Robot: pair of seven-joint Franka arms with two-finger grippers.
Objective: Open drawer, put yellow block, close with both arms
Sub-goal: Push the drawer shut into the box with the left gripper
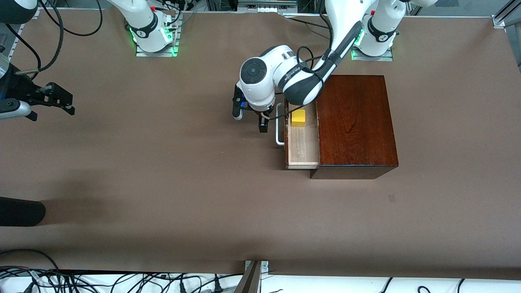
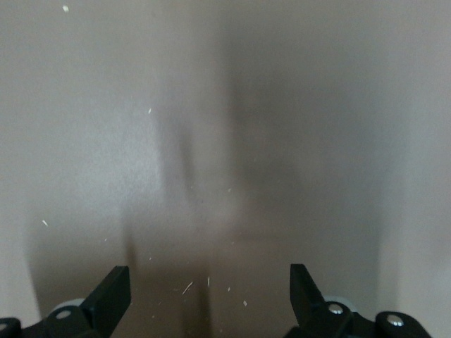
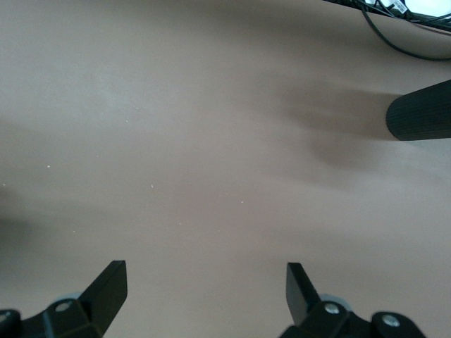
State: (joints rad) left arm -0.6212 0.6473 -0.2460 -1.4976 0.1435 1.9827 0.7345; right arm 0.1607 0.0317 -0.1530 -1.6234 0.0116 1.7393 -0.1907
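Brown covering spreads over the whole bench [image 1: 163,183], with cables trailing along the edge nearest the front camera. Going across the front view from the right arm's end, a dark rounded cylinder [image 1: 20,211] pokes in at the edge; the right wrist view shows it too, lying over its own shadow. Above it in that view, the right arm waits with the right end effector [image 1: 61,101] hanging over bare bench, its black fingers [image 3: 106,289] spread wide apart and released, nothing between them. Next comes the left end effector [image 1: 250,118], reaching out from its base at the other end and hanging well above the bench in front of the drawer, beside the white handle [image 1: 279,126] but not gripping it; its fingers [image 2: 113,296] stand apart with only bare surface and shadow between them. The drawer [image 1: 303,140] is pulled partway out of the dark mahogany box [image 1: 354,122], its pale-wood tray exposed. The yellow block [image 1: 298,117] sits inside the tray, at the end farther from the front camera, just beside the left arm's wrist. Both arm bases show green lights at the top edge of the bench
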